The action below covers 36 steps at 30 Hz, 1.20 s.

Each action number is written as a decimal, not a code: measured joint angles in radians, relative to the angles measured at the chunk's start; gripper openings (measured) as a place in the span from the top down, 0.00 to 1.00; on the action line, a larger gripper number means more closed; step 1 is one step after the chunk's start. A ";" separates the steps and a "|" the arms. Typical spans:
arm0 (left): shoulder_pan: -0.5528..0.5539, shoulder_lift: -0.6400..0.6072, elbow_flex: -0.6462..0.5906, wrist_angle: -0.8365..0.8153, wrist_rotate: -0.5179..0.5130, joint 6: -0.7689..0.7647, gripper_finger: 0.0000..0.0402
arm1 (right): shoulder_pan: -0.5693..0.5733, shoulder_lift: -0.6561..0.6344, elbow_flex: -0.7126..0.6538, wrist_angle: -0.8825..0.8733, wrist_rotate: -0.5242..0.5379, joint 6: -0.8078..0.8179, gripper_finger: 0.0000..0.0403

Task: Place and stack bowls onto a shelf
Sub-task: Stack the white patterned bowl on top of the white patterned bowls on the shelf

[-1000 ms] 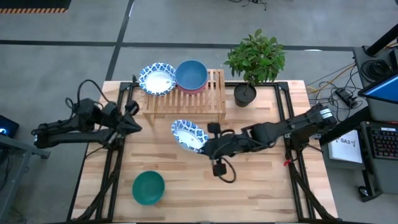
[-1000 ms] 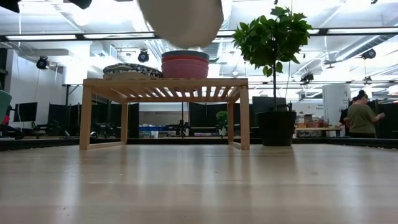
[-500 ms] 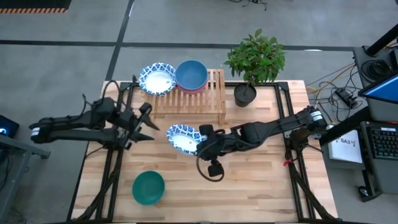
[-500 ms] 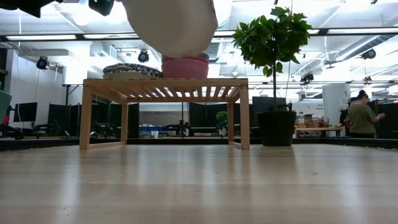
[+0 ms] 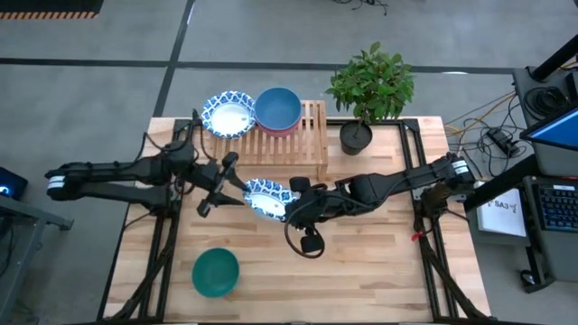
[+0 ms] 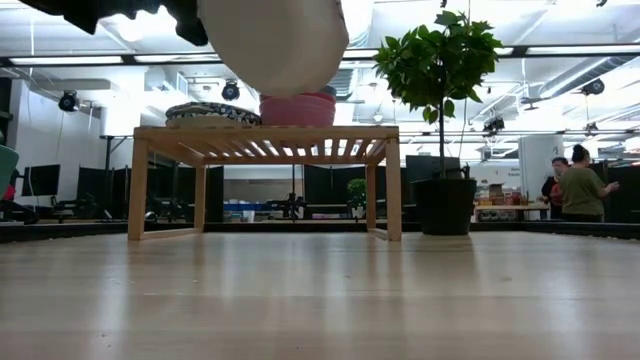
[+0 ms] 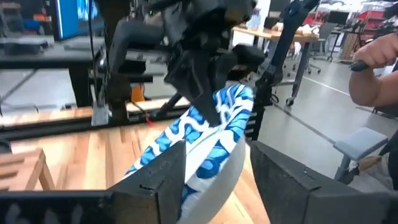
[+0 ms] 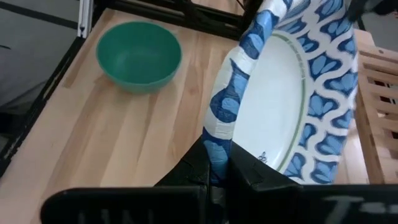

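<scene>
A white bowl with a blue patterned rim [image 5: 265, 197] hangs above the table's middle, held by my shut right gripper [image 5: 291, 206]. From below it shows as a pale underside [image 6: 275, 45]. My left gripper [image 5: 237, 183] is open at the bowl's left side. Its fingers [image 7: 163, 180] stand either side of the bowl's far rim [image 7: 214, 134]; I cannot tell whether they touch it. On the shelf [image 5: 312, 135] rest another patterned bowl [image 5: 228, 115] and a blue bowl [image 5: 277, 107] stacked on a pink one [image 6: 298, 108]. A green bowl [image 5: 216, 272] sits on the table near the front left. My right gripper pinches the patterned bowl's rim [image 8: 219, 140] on its right-hand side, one finger inside the bowl and one outside. The fingers come from the table's right, slanting down. The bowl is lifted clear of the table and tilted up on its edge.
A potted plant [image 5: 366, 90] stands just right of the shelf at the far edge. The shelf's right end [image 5: 314, 122] has bare slats. Bare tabletop [image 5: 379, 262] lies at the front right. A person [image 6: 580, 190] stands far behind the table, and a hand [image 7: 373, 59] shows beyond it.
My left gripper has moved toward the table's right, up to the held bowl, and has opened, its fingers now either side of the rim. My right gripper has carried the bowl a little toward the left arm, still clear of the table.
</scene>
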 joint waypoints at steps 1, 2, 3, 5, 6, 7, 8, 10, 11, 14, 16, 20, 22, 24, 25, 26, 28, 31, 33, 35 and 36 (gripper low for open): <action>0.000 0.013 0.006 -0.006 0.000 0.000 0.61 | -0.001 0.000 0.000 0.000 0.000 0.001 0.97; 0.000 0.023 0.015 -0.020 -0.001 0.000 0.63 | -0.001 0.000 0.000 0.000 0.000 0.001 0.97; 0.000 0.031 0.024 -0.035 -0.001 0.000 0.65 | -0.001 0.000 0.000 -0.001 -0.001 0.000 0.97; 0.000 0.041 0.046 -0.070 0.000 0.005 0.71 | -0.001 0.000 0.000 -0.003 -0.003 -0.002 0.97; 0.000 0.045 0.057 -0.087 0.000 0.008 0.74 | -0.001 0.000 0.000 -0.002 -0.002 -0.002 0.97; 0.000 0.048 0.069 -0.105 0.000 0.010 0.77 | -0.001 0.000 0.000 -0.002 -0.002 -0.002 0.97; 0.000 0.050 0.078 -0.113 0.000 0.011 0.81 | -0.001 0.000 0.000 -0.002 -0.002 -0.002 0.97; 0.000 0.053 0.096 -0.143 0.000 0.010 0.88 | -0.001 0.000 0.000 0.001 0.001 -0.014 0.97; 0.000 0.054 0.103 -0.159 0.000 0.011 0.91 | -0.001 0.000 0.000 0.001 0.001 -0.019 0.97; 0.000 0.056 0.119 -0.193 -0.002 0.010 0.98 | -0.001 0.000 0.000 0.002 0.003 -0.006 0.97; 0.000 0.055 0.123 -0.202 -0.004 0.016 0.98 | -0.001 0.000 0.000 0.002 0.004 -0.001 0.95; -0.001 0.053 0.137 -0.222 -0.006 0.023 1.00 | -0.002 0.000 0.000 0.001 0.029 0.030 0.86; -0.001 0.049 0.149 -0.231 -0.009 0.022 1.00 | -0.001 -0.003 0.000 -0.006 0.074 0.033 0.80; -0.001 0.045 0.169 -0.252 -0.011 0.022 1.00 | -0.001 -0.011 -0.001 -0.017 0.126 0.046 0.74; -0.001 0.042 0.184 -0.272 -0.016 0.022 1.00 | -0.001 -0.021 -0.001 -0.027 0.153 0.059 0.72; -0.001 0.040 0.202 -0.292 -0.030 0.022 1.00 | -0.001 -0.030 -0.001 -0.039 0.179 0.072 0.69; -0.001 0.031 0.249 -0.355 -0.085 0.027 1.00 | -0.001 -0.058 -0.001 -0.066 0.214 0.112 0.65; -0.001 0.026 0.334 -0.483 -0.197 0.050 1.00 | 0.002 -0.100 -0.001 -0.091 0.242 0.174 0.60; -0.001 0.026 0.392 -0.556 -0.253 0.060 1.00 | 0.012 -0.125 -0.001 -0.097 0.249 0.192 0.59; 0.000 0.025 0.452 -0.593 -0.291 0.063 1.00 | 0.024 -0.141 -0.002 -0.097 0.256 0.194 0.58; 0.000 0.025 0.482 -0.616 -0.305 0.067 1.00 | 0.032 -0.148 -0.003 -0.097 0.271 0.193 0.58</action>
